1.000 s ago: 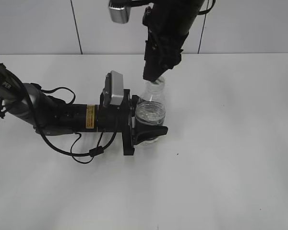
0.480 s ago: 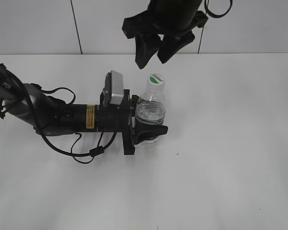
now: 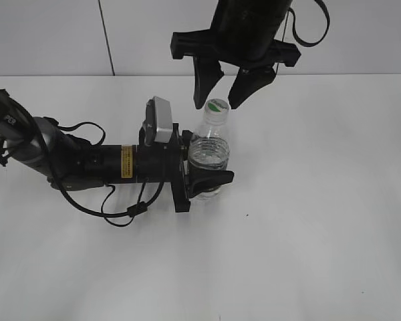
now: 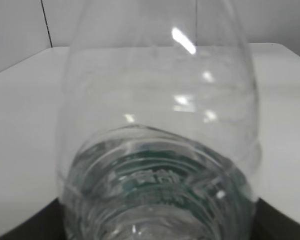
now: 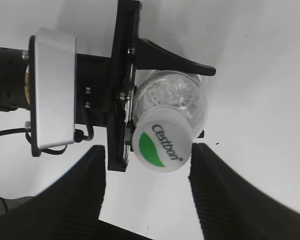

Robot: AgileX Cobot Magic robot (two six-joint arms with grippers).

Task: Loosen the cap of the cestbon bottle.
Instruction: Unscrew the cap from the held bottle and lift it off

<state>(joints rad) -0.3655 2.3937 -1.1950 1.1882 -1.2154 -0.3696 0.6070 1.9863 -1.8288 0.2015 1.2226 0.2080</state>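
Observation:
The clear cestbon bottle [image 3: 210, 152] stands upright on the white table. It fills the left wrist view [image 4: 160, 150] and shows from above in the right wrist view [image 5: 177, 97]. Its white cap [image 3: 217, 108] with a green patch sits on the neck and shows in the right wrist view [image 5: 161, 145]. My left gripper [image 3: 210, 180] is shut around the bottle's body, reaching in from the left. My right gripper [image 3: 224, 90] hangs open just above the cap, one finger on each side [image 5: 147, 192], not touching it.
The white table [image 3: 321, 200] stretches around the bottle. A grey-white wall [image 3: 47, 33] with dark seams stands behind. The left arm and its cables [image 3: 87, 167] lie low across the table's left half.
My right gripper stayed open and rose, turning about its axis, then came lower over the cap. The left gripper and bottle stayed put.

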